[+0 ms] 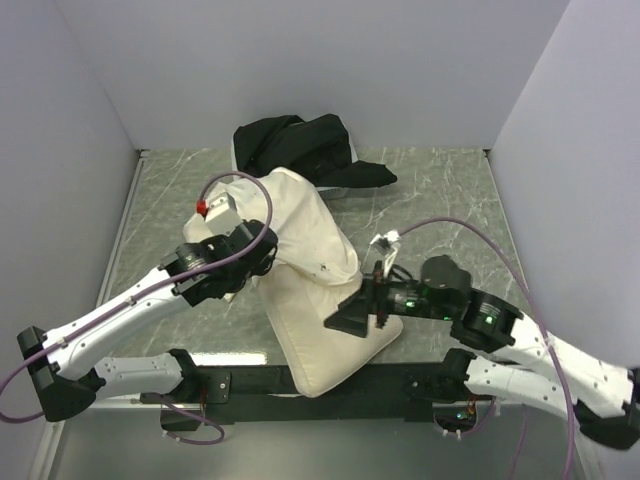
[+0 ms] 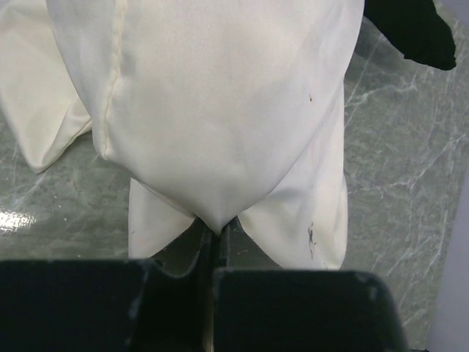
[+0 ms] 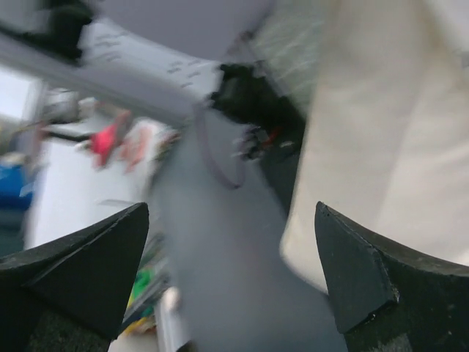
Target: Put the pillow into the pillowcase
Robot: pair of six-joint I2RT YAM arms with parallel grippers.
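Observation:
The cream pillowcase [image 1: 305, 260] lies bulging and wrinkled from the table's middle to its front edge. No bear print shows anywhere; the pillow is hidden or out of view. My left gripper [image 1: 264, 260] is at the sack's left side. In the left wrist view, the left gripper [image 2: 217, 233] is shut on a pinched fold of the pillowcase [image 2: 220, 110]. My right gripper [image 1: 345, 320] is open at the sack's lower right side. In the blurred right wrist view, the right gripper [image 3: 231, 271] holds nothing, with cream fabric [image 3: 396, 132] beside its right finger.
A black cloth heap [image 1: 300, 150] lies at the back of the table, touching the sack's far end; it also shows in the left wrist view [image 2: 410, 29]. Grey walls close in the marble table [image 1: 450, 200] on three sides.

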